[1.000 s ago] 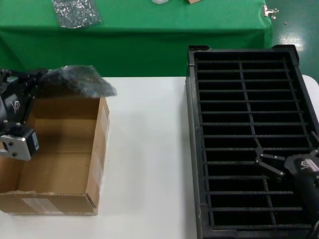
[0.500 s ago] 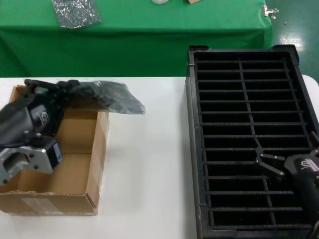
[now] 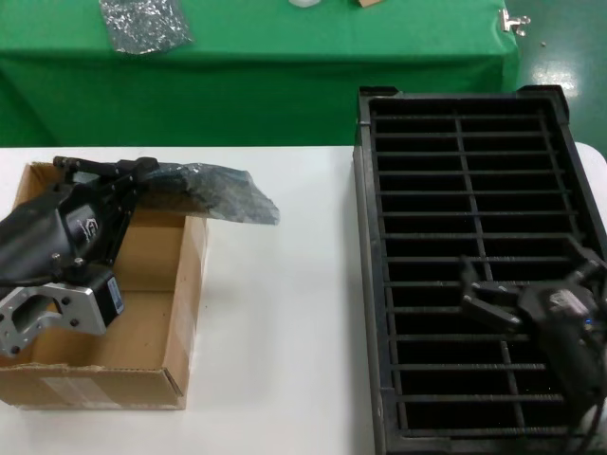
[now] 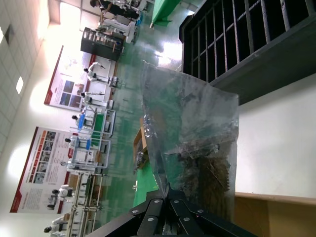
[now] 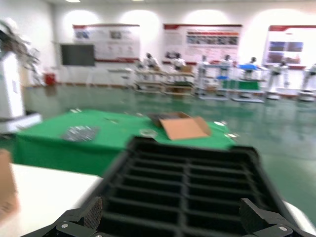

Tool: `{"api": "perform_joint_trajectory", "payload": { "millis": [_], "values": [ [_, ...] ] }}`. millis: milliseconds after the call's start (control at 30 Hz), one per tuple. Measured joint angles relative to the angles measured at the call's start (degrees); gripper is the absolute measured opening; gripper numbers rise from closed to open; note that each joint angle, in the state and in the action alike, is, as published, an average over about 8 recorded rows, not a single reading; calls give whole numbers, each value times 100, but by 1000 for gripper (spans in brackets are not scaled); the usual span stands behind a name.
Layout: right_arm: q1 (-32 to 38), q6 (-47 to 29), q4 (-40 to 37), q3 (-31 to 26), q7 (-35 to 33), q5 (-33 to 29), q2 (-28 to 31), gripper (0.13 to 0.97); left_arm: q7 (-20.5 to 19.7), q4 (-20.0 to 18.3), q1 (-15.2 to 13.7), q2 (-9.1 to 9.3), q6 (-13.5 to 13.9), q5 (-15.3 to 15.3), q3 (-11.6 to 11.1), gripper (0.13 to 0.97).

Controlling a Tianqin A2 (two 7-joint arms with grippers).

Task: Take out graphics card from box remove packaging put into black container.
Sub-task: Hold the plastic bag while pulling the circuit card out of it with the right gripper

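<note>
My left gripper (image 3: 144, 173) is shut on one end of the packaging (image 3: 216, 192), a shiny wrinkled grey bag that hangs out over the far right corner of the box (image 3: 186, 284). In the left wrist view the jaws (image 4: 167, 190) pinch the packaging (image 4: 190, 123), and no graphics card shows through it. The open brown box looks bare inside. My right gripper (image 3: 529, 286) hovers open over the near part of the black container (image 3: 366, 284). Its fingers are spread wide in the right wrist view (image 5: 170, 217), with the slotted black container (image 5: 187, 182) beneath them.
A white table (image 3: 285, 322) lies between box and container. Behind it stands a green-covered table (image 3: 285, 66) with a smaller silvery bag (image 3: 142, 24) on it.
My left gripper has swung right along the box's far edge, carrying the packaging past the right wall. My right gripper has shifted slightly left.
</note>
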Motion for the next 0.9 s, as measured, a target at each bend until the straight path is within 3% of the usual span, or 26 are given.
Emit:
{"api": "perform_joint_trajectory", "payload": {
  "millis": [433,700,900],
  "values": [
    [1139,410,479,-2162,419,585,948,957,0,1,0,0,0,0,0,139],
    [2065,991,478,-3436,-93,1330,1329,917,0,1,0,0,0,0,0,139],
    [2555,1361,241,-3960,-608,1842,1268,840,0,1,0,0,0,0,0,139]
  ]
}}
